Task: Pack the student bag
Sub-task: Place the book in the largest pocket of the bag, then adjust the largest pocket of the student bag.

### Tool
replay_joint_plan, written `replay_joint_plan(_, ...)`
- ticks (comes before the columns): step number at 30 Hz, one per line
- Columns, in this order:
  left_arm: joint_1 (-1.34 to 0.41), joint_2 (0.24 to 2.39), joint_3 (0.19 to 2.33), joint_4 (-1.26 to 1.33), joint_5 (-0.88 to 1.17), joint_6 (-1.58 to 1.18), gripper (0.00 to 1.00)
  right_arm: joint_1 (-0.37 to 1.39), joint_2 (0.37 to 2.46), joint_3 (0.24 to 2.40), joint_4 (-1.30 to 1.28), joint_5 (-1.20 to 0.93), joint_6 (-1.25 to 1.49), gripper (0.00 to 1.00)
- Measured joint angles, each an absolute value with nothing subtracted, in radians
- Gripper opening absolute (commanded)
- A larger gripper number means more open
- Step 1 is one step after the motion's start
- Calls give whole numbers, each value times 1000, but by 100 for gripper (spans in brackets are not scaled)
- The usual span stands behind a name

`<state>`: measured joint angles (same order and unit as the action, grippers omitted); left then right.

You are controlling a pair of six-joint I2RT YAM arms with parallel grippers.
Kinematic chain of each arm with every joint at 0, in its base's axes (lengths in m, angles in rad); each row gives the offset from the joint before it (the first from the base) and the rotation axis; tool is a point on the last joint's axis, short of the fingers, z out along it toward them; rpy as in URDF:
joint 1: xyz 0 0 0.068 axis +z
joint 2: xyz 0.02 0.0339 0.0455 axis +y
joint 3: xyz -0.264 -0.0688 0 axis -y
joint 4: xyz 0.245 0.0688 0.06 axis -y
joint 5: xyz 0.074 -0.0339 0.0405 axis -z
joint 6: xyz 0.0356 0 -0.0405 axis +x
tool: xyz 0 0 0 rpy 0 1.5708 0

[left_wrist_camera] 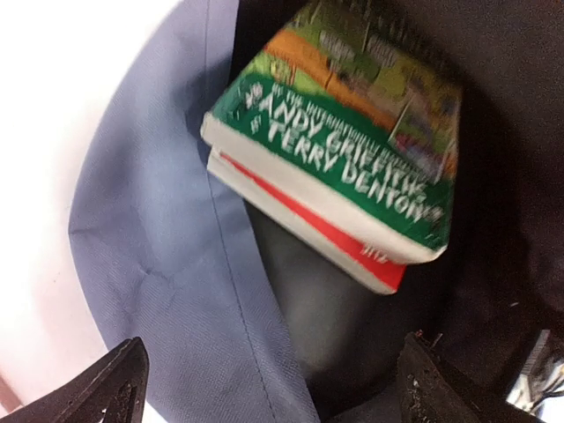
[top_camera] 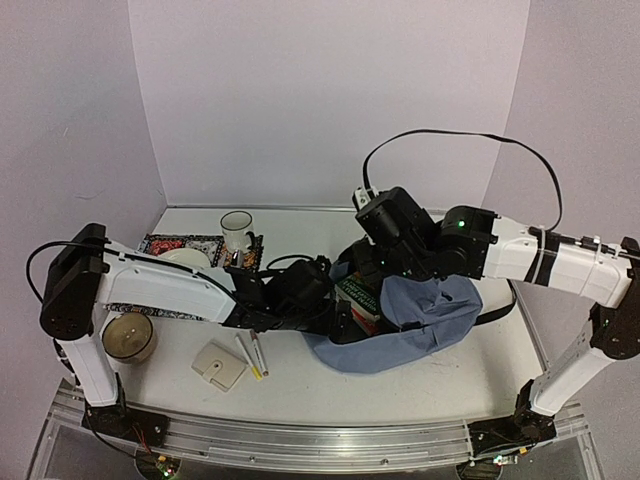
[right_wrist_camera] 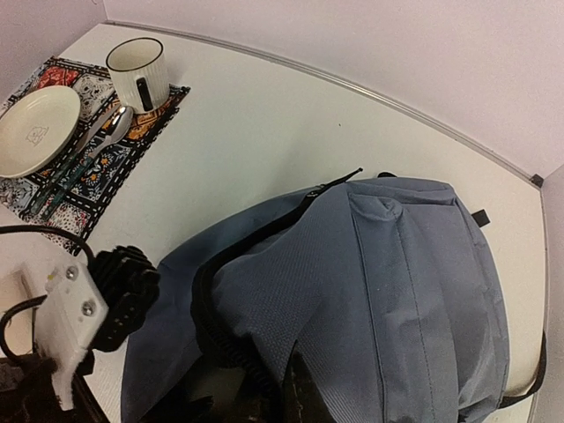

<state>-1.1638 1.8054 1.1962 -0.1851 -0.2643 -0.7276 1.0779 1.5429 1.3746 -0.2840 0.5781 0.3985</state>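
A: State of left gripper (left_wrist_camera: 273, 374)?
B: Wide open, empty, at the bag (top_camera: 420, 320) mouth; books (left_wrist_camera: 335, 150) inside.
A: And right gripper (right_wrist_camera: 280, 398)?
B: Pinched closed on bag's opening edge. Bag lies on table (top_camera: 400, 385), right of centre.

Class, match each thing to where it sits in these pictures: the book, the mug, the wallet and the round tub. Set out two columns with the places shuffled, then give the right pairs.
Things
1. green-covered book
2. white mug
3. beige wallet
4. round tan tub

Places
A. on the patterned mat
B. at the left edge of the table, by the left arm
C. inside the student bag
D. on bare table beside two pens

Pairs: 1-C, 2-A, 3-D, 4-B
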Motion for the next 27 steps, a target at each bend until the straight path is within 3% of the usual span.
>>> replay_joint_plan(4,-1177,1871,1265,-274,-295,-712,95,1079,1544,1366,-277,571,404,6)
replay_joint_plan(8,-1181,1927,1309,-362,-347,-708,80,1079,1552,1355,-264,561,410,7)
replay_joint_plan(16,-1189,1956,1326,-476,-497,-768,28,1079,1568,1278,-234,507,440,7)
replay_joint_plan(19,-1188,1956,1326,-489,-547,-809,16,1079,1569,1248,-230,492,457,7)
replay_joint_plan(27,-1130,1867,1222,-423,-573,-960,1,1079,1564,1183,-201,485,490,7)
